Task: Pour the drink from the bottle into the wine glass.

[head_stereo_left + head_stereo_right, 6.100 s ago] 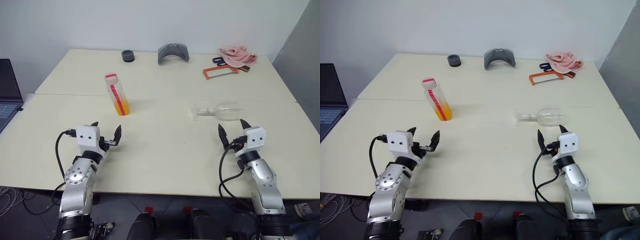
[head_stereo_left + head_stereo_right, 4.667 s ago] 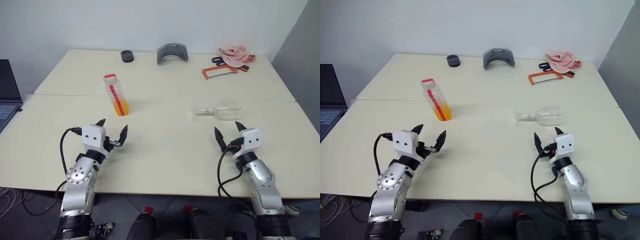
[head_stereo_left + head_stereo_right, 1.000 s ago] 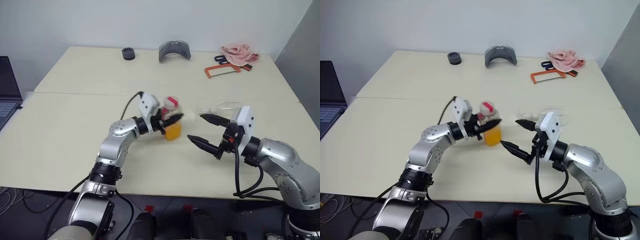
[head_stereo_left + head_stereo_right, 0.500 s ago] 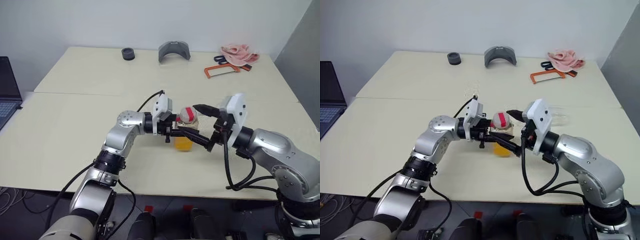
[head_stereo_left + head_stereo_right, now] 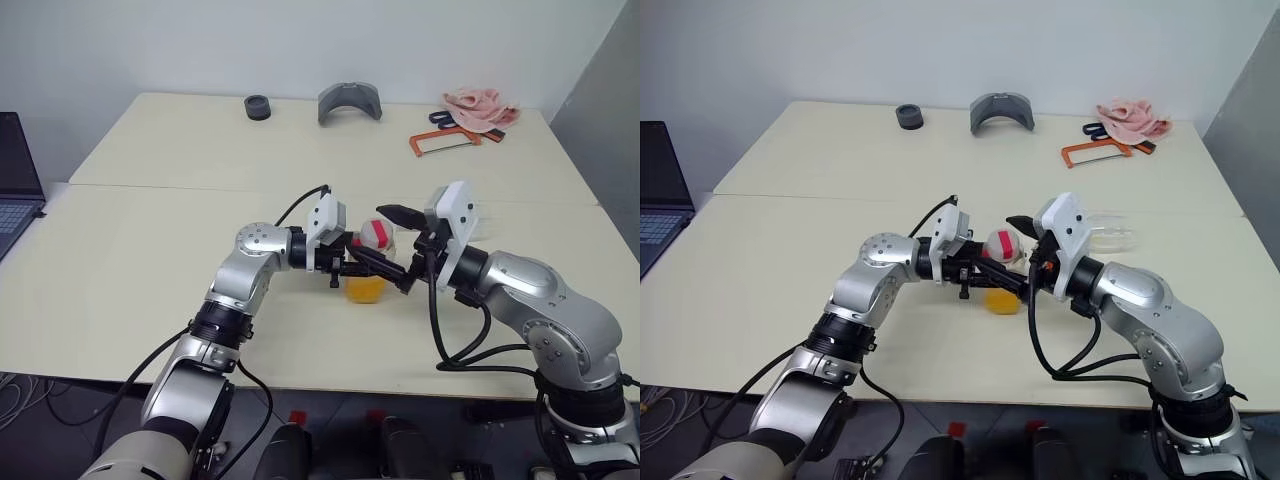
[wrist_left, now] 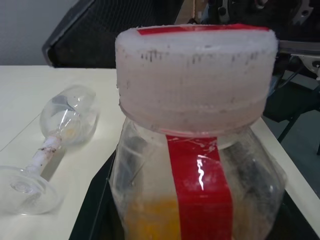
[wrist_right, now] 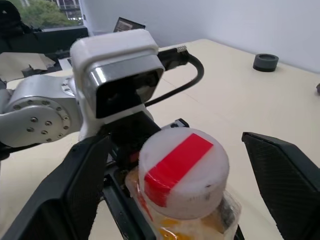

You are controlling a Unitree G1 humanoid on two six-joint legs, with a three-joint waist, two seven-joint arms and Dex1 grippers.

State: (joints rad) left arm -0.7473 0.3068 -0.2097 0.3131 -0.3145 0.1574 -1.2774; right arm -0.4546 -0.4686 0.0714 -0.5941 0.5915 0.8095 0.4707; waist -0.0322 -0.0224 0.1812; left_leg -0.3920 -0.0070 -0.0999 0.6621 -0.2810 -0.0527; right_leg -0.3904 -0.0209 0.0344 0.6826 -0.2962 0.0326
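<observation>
1. Bottle (image 5: 368, 262) stands upright above the table (image 5: 150, 240), clamped at its body by the left gripper (image 5: 352, 266).
2. Right gripper (image 7: 175, 187) straddles the cap (image 7: 182, 170), fingers spread either side, not touching.
3. Wine glass (image 6: 47, 150) lies on its side beyond the bottle.

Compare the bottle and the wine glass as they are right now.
The bottle stands upright, held in the left claw; the wine glass lies on its side on the table. The bottle holds orange drink and is capped; the glass is empty and open. Both are clear.
</observation>
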